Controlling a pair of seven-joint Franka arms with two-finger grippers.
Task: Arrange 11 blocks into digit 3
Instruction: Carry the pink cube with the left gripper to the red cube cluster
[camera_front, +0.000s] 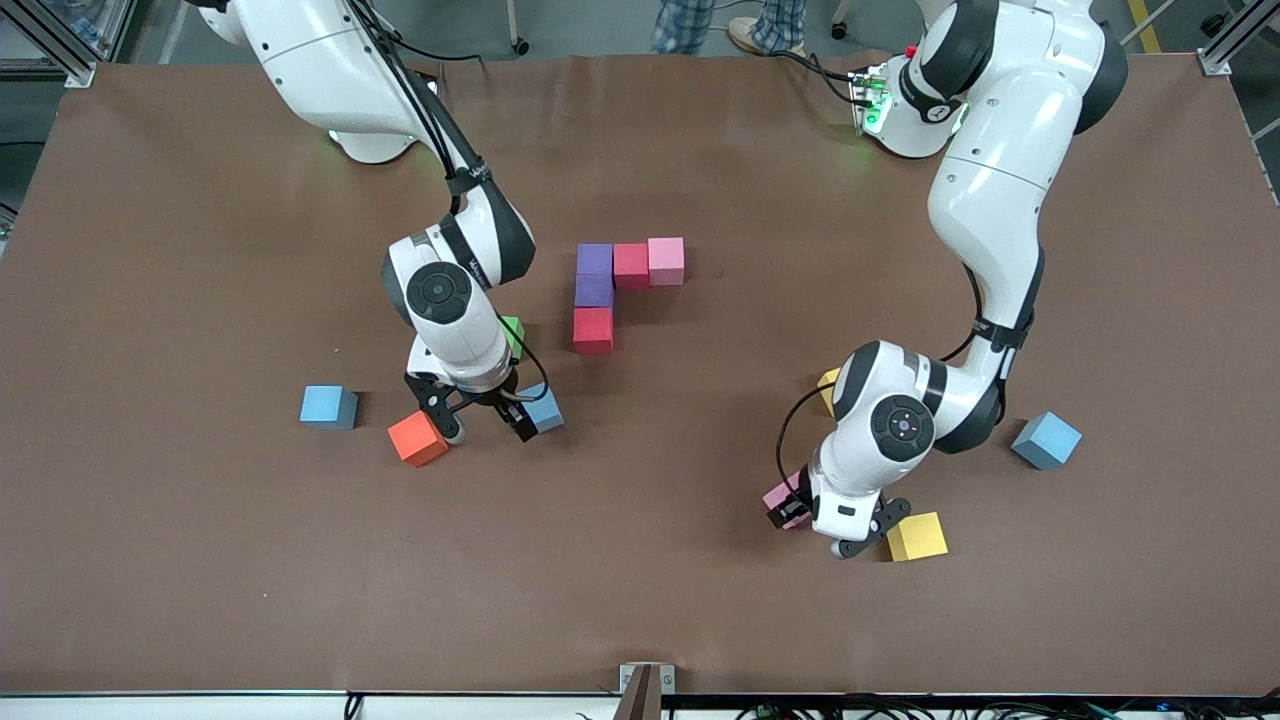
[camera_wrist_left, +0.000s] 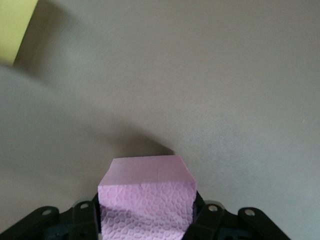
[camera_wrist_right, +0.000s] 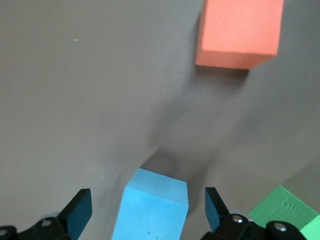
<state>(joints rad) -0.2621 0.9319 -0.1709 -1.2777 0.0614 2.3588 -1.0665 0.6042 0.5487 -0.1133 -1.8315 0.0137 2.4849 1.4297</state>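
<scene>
- A pink block sits between the left gripper fingers, which are pressed on it; a yellow block lies just beside.
- The right gripper stands wide around a light blue block, with an orange block just beside.
- The brown table holds five joined blocks between the arms.

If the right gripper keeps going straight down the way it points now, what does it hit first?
Most likely the light blue block: it sits between the right gripper's open fingers. Below that is only the table, though depth is hard to judge.
</scene>
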